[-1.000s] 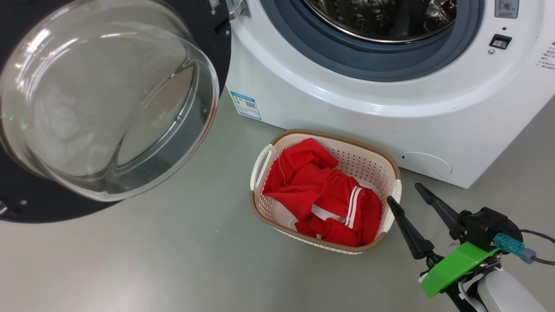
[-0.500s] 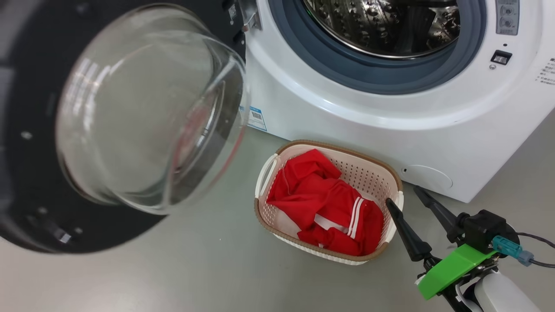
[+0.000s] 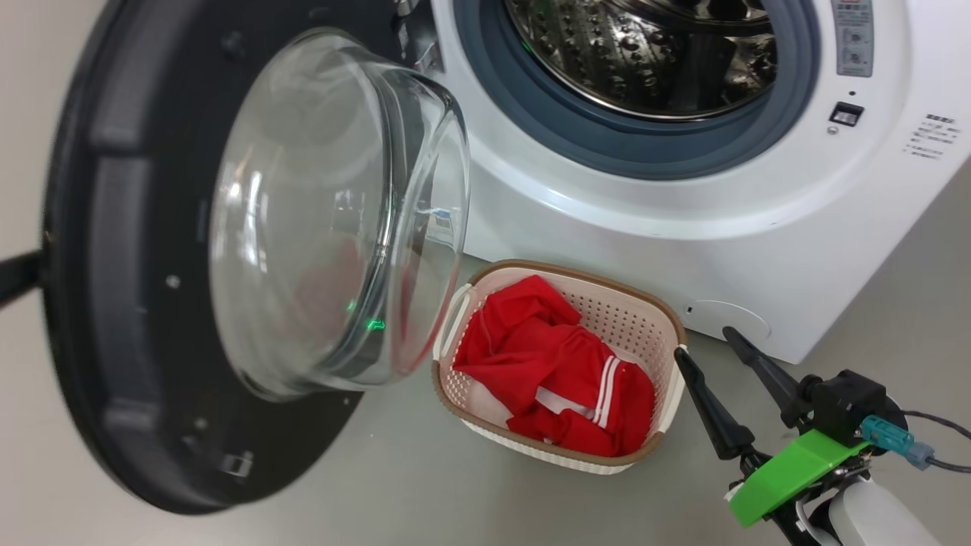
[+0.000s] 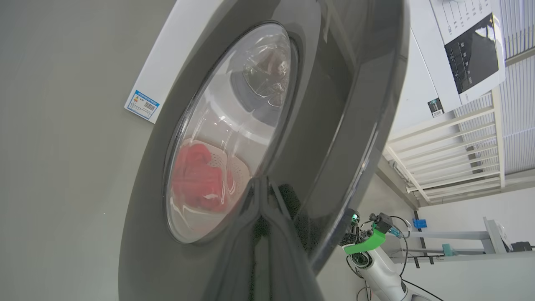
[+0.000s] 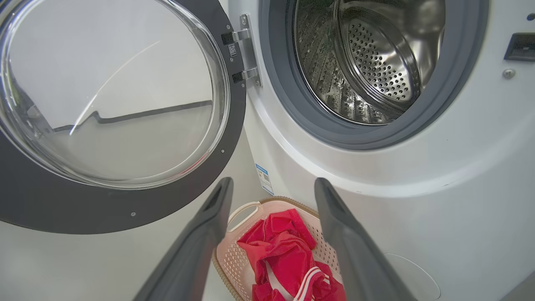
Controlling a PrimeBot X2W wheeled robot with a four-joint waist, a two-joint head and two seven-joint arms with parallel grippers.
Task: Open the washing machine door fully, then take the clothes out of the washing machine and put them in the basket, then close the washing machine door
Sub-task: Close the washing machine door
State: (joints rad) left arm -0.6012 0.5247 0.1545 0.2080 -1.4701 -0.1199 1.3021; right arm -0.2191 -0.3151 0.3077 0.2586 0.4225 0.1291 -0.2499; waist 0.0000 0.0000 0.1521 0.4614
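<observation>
The washing machine door (image 3: 129, 303) stands half swung, its glass bowl (image 3: 334, 220) facing the white washing machine (image 3: 645, 227). My left gripper (image 4: 261, 188) is shut, and its tips rest against the door's dark outer face (image 4: 334, 104). Its fingers (image 3: 17, 277) poke out behind the door's left edge. The steel drum (image 3: 645, 53) looks empty. The red clothes (image 3: 554, 364) lie in the cream basket (image 3: 561, 267) on the floor in front of the machine. My right gripper (image 3: 704, 342) hangs open just right of the basket, holding nothing. It also shows open in the right wrist view (image 5: 273, 182), above the clothes (image 5: 284, 259).
Grey floor (image 3: 417, 493) spreads in front of the basket and under the door. A blue label (image 5: 264, 177) sits on the machine's lower left corner. White railings (image 4: 451, 167) and a table stand off to the right in the left wrist view.
The door has swung from wide open toward the machine's opening, with my left gripper behind it. The head camera has shifted a little. My right gripper has stayed put.
</observation>
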